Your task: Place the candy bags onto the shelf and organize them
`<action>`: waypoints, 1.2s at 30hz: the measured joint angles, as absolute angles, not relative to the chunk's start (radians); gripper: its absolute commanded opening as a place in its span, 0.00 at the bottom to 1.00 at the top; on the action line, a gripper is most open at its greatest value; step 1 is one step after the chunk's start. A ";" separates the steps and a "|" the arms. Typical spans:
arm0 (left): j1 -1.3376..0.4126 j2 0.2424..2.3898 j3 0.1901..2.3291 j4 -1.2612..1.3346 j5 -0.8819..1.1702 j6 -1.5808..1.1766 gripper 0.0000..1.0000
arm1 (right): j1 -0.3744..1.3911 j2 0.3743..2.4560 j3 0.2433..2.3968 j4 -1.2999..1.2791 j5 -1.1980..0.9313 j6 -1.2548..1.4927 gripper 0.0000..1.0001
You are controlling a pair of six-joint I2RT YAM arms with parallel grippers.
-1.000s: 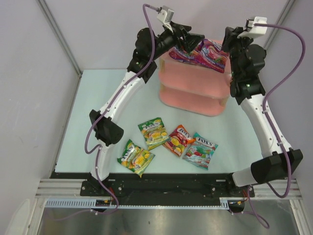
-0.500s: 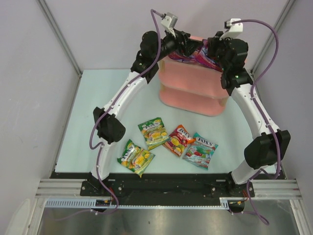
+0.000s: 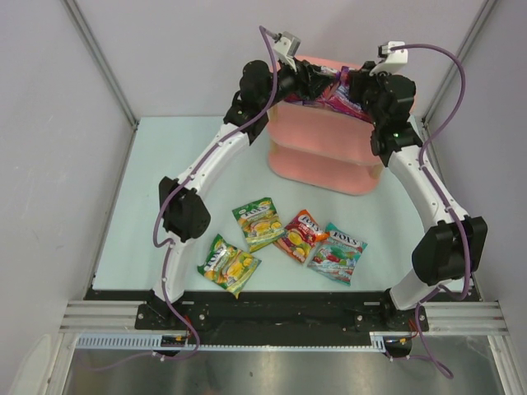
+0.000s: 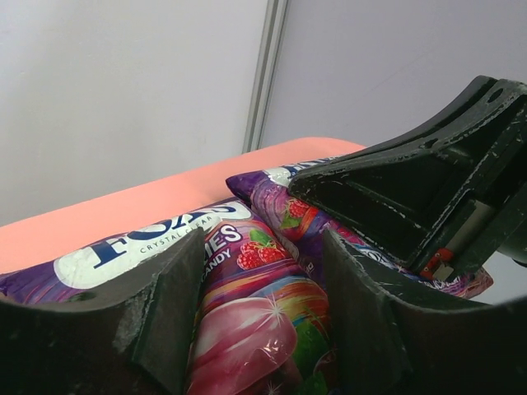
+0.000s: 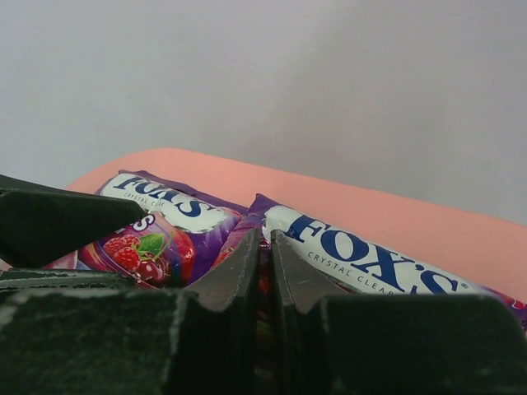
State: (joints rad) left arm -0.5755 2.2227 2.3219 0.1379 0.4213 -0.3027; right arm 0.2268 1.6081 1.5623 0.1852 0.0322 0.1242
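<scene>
The left end effector (image 4: 262,247) stood partly open, its fingers astride one purple candy bag (image 4: 247,329) on the shelf's top board (image 4: 165,193). Nothing showed it gripping. The right end effector (image 5: 265,247) was all but shut, a thin slit between its fingers, nosed in against the second purple bag (image 5: 362,247). Whether it pinched an edge could not be told.

Both purple bags lay side by side, overlapping, on top of the pink shelf (image 3: 321,156). The step looked like tidying that pair. Next would be backing both arms off cleanly, then fetching from the counter (image 3: 165,164), where two yellow-green bags (image 3: 257,222) (image 3: 228,263), the red-orange bag (image 3: 300,234) and the teal-white bag (image 3: 338,253) lay near the arm bases.

The counter was pale, matte blue-green, enclosed by plain grey walls with a metal post (image 3: 99,58).
</scene>
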 measured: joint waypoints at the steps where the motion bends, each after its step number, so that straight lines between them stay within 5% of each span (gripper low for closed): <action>1: -0.575 2.223 2.321 0.139 0.421 -0.302 0.60 | 0.222 1.608 1.562 0.187 0.025 0.124 0.16; 17: -0.573 2.258 2.416 0.102 0.445 -0.389 0.72 | 0.163 1.633 1.707 0.047 -0.085 0.123 0.23; 25: -0.573 2.218 2.422 0.109 0.464 -0.464 0.79 | 0.164 1.559 1.794 0.002 -0.097 0.119 0.50; 31: -0.573 2.032 2.342 0.085 0.479 -0.470 0.85 | 0.165 1.335 1.697 -0.018 -0.097 0.129 0.60; 36: -0.573 1.660 1.969 0.112 0.464 -0.440 1.00 | 0.181 1.065 1.487 -0.030 -0.074 0.175 0.67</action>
